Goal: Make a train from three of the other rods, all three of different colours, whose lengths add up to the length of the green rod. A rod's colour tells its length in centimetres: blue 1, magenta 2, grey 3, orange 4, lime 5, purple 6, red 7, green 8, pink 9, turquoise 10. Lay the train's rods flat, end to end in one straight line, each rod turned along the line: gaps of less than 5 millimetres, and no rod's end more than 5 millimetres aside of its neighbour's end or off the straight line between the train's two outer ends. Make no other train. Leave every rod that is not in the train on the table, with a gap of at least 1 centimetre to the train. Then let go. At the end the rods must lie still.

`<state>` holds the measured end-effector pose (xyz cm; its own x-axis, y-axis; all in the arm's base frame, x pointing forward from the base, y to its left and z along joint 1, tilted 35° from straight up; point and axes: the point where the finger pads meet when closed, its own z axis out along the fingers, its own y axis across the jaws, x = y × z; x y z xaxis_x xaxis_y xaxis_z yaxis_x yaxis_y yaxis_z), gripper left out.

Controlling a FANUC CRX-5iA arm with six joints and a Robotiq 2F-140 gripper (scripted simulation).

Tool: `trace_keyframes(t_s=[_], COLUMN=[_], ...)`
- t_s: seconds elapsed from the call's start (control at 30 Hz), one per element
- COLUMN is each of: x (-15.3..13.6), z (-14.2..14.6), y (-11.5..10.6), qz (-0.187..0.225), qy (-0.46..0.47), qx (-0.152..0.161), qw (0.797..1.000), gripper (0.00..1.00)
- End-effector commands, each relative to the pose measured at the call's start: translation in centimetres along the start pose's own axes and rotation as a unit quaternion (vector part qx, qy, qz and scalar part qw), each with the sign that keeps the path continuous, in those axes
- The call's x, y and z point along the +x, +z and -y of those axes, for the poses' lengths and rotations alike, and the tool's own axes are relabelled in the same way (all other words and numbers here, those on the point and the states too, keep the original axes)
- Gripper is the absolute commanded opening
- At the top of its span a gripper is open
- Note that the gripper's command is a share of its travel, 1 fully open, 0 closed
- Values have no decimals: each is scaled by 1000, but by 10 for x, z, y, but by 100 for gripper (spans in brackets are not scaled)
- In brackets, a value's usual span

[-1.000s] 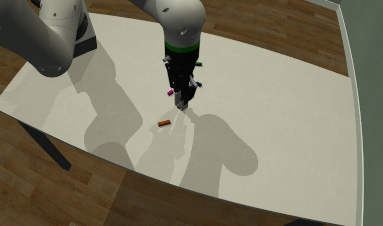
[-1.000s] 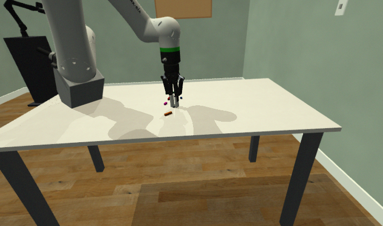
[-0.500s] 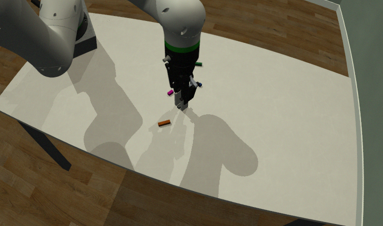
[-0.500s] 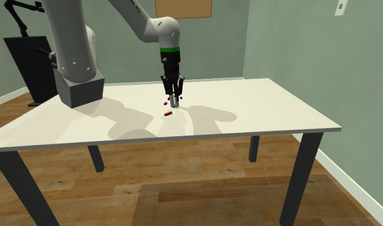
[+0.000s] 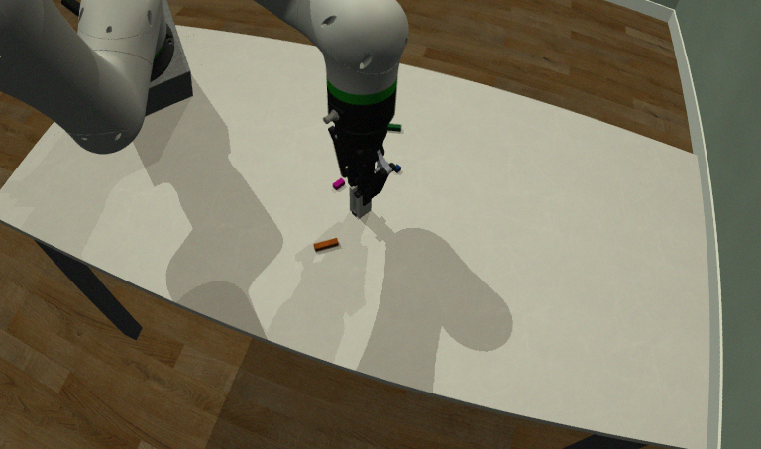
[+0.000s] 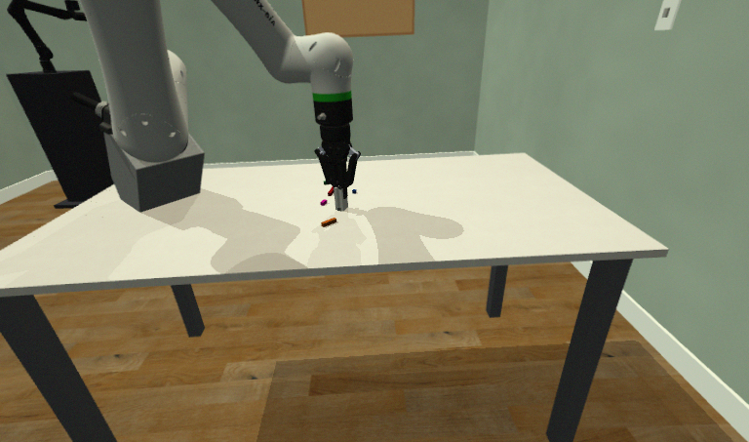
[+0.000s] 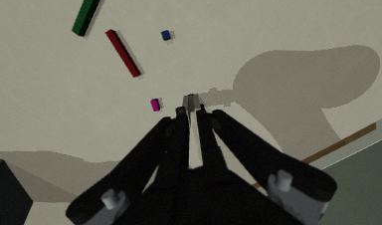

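Observation:
My gripper point(image 5: 360, 211) point(image 6: 341, 206) point(image 7: 191, 102) points down at the table, its fingers nearly together. It appears shut on the grey rod point(image 7: 191, 100), which the pads mostly hide. The orange rod point(image 5: 326, 244) point(image 6: 328, 221) lies nearer the table's front edge. The magenta rod point(image 5: 338, 183) point(image 6: 323, 201) point(image 7: 155, 105) lies left of the fingers. The blue rod point(image 5: 397, 168) point(image 6: 354, 191) point(image 7: 165, 35) lies behind them. The red rod point(image 6: 331, 191) point(image 7: 122, 54) and green rod point(image 5: 394, 127) point(image 7: 89, 11) lie farther back, apart from each other.
The white table point(image 5: 561, 254) point(image 6: 525, 211) bears the rods and the arm's base point(image 5: 173, 90) point(image 6: 168, 180) at the left. Shadows of the arm fall across the table. The magenta rod is the closest other rod to the fingers.

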<state>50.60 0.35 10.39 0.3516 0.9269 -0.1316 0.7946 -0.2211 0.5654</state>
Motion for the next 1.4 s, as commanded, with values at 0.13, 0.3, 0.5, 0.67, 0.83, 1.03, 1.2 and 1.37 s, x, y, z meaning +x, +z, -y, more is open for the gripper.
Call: trace_keyframes(t_s=[0.13, 0.3, 0.5, 0.67, 0.83, 1.03, 1.2, 1.37], x=[0, 0, 0, 0, 0, 0, 0, 0], z=[0, 0, 0, 0, 0, 0, 0, 0], y=[0, 0, 0, 0, 0, -4, -27, -50], qz=[0, 0, 0, 0, 0, 0, 0, 0], qy=[0, 0, 0, 0, 0, 0, 0, 0], qx=[0, 0, 0, 0, 0, 0, 0, 0], qw=[1000, 1000, 1000, 1000, 1000, 1000, 1000, 1000], gripper=[3, 3, 3, 3, 3, 3, 3, 3])
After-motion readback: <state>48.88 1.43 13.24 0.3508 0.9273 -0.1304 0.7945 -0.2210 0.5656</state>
